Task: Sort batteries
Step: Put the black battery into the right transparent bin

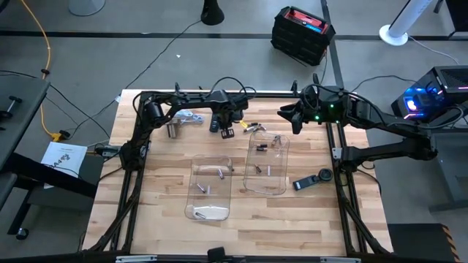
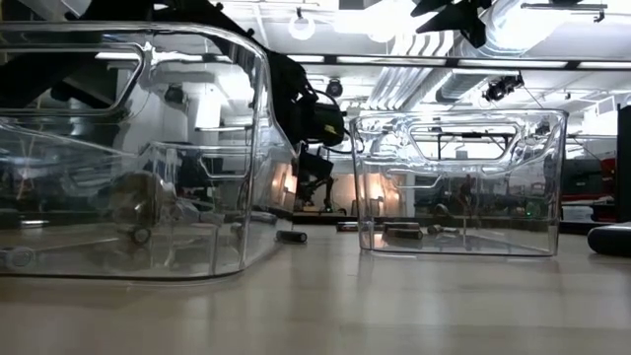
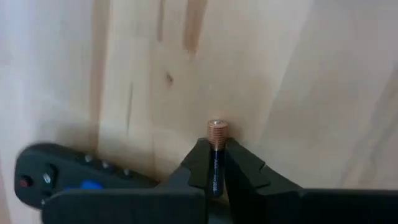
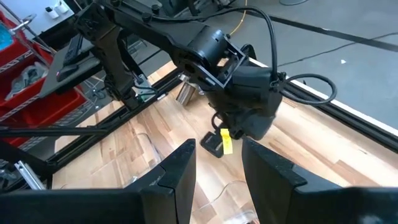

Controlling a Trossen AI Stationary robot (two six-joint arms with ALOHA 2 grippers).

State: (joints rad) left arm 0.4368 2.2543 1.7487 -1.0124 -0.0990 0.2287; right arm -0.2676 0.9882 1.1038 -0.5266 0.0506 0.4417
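Pinching a copper-tipped battery between the left gripper fingers, we see a remote beside it; our right gripper hangs parted, holding nothing.

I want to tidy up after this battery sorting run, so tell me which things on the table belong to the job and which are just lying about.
Belongs to the job:
- copper-tipped battery pinched in the left tool
- left clear tray with batteries in it
- right clear tray with batteries in it
- right tool, open, waiting above the table

Just lying about:
- dark remote beside the right tray
- second remote by the left tool
- metal cup
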